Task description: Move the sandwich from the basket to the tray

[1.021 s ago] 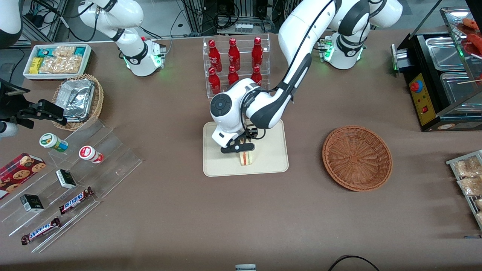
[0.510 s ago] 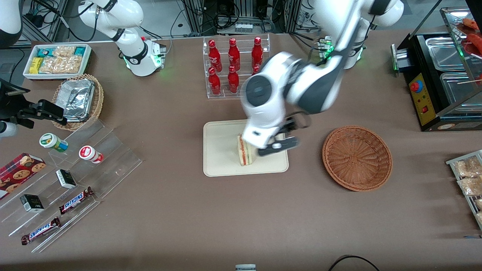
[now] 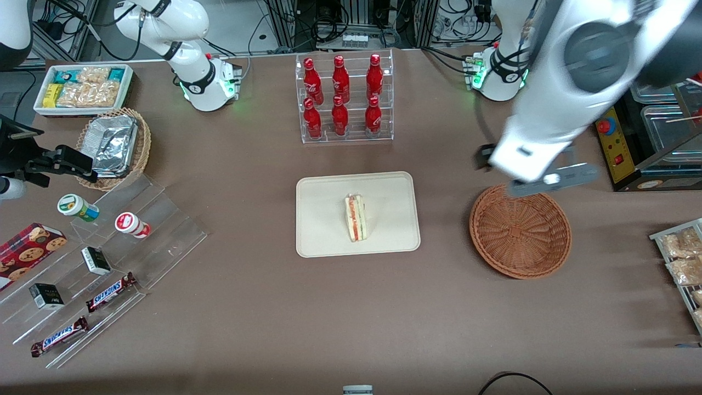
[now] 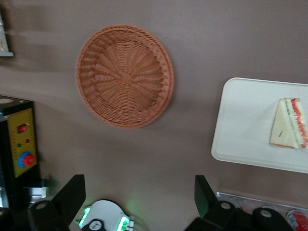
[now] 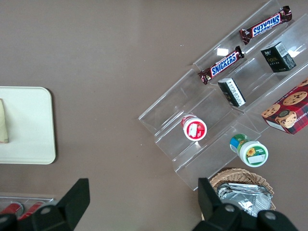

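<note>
The sandwich (image 3: 356, 218), a white bread wedge with orange-red and green layers, lies on the cream-beige tray (image 3: 323, 219) at mid-table. The empty reddish-brown wicker basket (image 3: 520, 230) sits beside the tray, toward the working arm's end. My gripper (image 3: 540, 178) hangs high above the basket's rim, farther from the front camera, open and empty. In the left wrist view the gripper (image 4: 137, 197) shows its fingers wide apart over bare table, with the basket (image 4: 124, 76), tray (image 4: 245, 120) and sandwich (image 4: 288, 124) below. The right wrist view shows the tray (image 5: 29, 125) and sandwich edge (image 5: 3, 122).
A clear rack of red bottles (image 3: 344, 99) stands farther from the camera than the tray. A black appliance (image 3: 641, 126) and a snack rack (image 3: 683, 263) sit at the working arm's end. Acrylic steps with snacks (image 3: 98, 258) and a tan foil basket (image 3: 114, 145) lie toward the parked arm's end.
The gripper has let go of the sandwich on the tray, risen and swung away toward the working arm's end, over the basket's rim. The sandwich stays on the tray.
</note>
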Controlling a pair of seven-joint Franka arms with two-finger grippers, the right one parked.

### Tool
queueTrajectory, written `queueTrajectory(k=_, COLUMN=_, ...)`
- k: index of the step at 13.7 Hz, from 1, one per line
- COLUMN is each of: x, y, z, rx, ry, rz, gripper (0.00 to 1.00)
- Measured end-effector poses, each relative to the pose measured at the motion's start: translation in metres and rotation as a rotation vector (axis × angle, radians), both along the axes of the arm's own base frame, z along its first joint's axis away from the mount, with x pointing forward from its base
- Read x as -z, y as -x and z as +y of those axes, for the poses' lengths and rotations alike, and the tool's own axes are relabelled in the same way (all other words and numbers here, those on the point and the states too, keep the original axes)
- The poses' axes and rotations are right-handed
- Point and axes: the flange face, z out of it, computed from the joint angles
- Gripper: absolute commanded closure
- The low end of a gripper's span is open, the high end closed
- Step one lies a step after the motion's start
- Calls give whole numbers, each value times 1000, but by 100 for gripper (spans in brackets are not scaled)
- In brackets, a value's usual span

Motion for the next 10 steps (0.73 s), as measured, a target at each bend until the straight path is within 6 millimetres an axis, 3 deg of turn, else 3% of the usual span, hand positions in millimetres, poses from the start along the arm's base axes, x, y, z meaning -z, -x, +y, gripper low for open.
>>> queueTrajectory(k=4, x=-40, y=18, z=119, rx=50, ry=56, rz=30, gripper=0)
queueTrajectory(k=6, x=-54, y=32, z=169, rx=96, ry=90, rz=41, gripper=0)
queueTrajectory(k=8, x=-59, y=45, z=201, rx=156, ry=119, rz=50, gripper=0)
queueTrajectory(k=10, x=-55, y=55, z=212, rx=162, ry=129, rz=61, gripper=0)
